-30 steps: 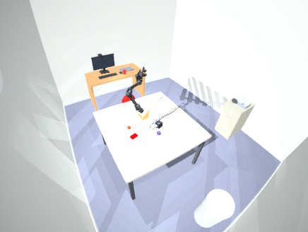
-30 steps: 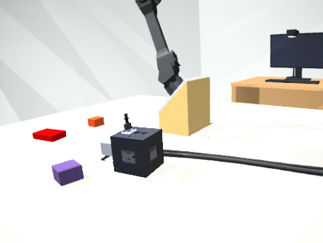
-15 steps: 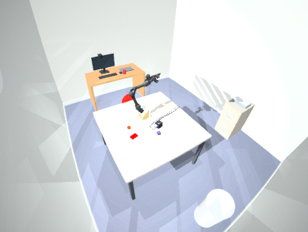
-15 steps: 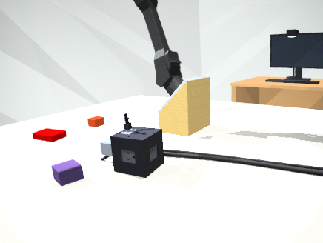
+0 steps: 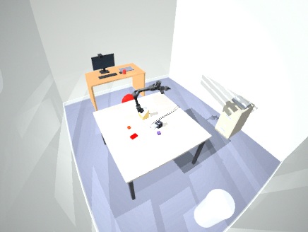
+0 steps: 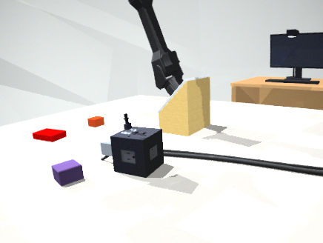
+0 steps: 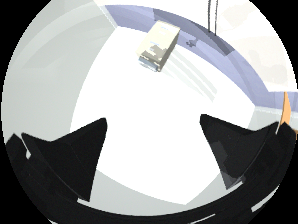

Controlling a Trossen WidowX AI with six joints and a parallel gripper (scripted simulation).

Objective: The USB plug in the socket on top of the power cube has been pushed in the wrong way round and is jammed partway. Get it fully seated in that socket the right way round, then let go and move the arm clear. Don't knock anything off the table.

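Note:
The dark power cube [image 5: 159, 124] [image 6: 127, 166] stands on the white table [image 5: 155, 152] [image 6: 222, 207]. A small black USB plug [image 6: 127, 122] stands upright at the back left of the cube's top. How deep it sits and which way round it is cannot be told; it is too small to make out in the top view. My gripper [image 5: 169, 88] [image 7: 154, 120] is wide open and empty. It is raised high beyond the cube, toward the table's far side, well away from the plug, and is out of view in the exterior view.
A pale plug block [image 6: 106, 148] sits at the cube's left side. Black cables [image 5: 169, 112] [image 6: 230, 159] run from the cube. A yellow wedge block [image 5: 144, 114] [image 6: 177, 118] stands by the arm. Purple [image 5: 159, 133] [image 6: 67, 172], red [image 5: 133, 136] [image 6: 50, 135] and orange [image 5: 128, 127] [image 6: 95, 121] blocks lie around.

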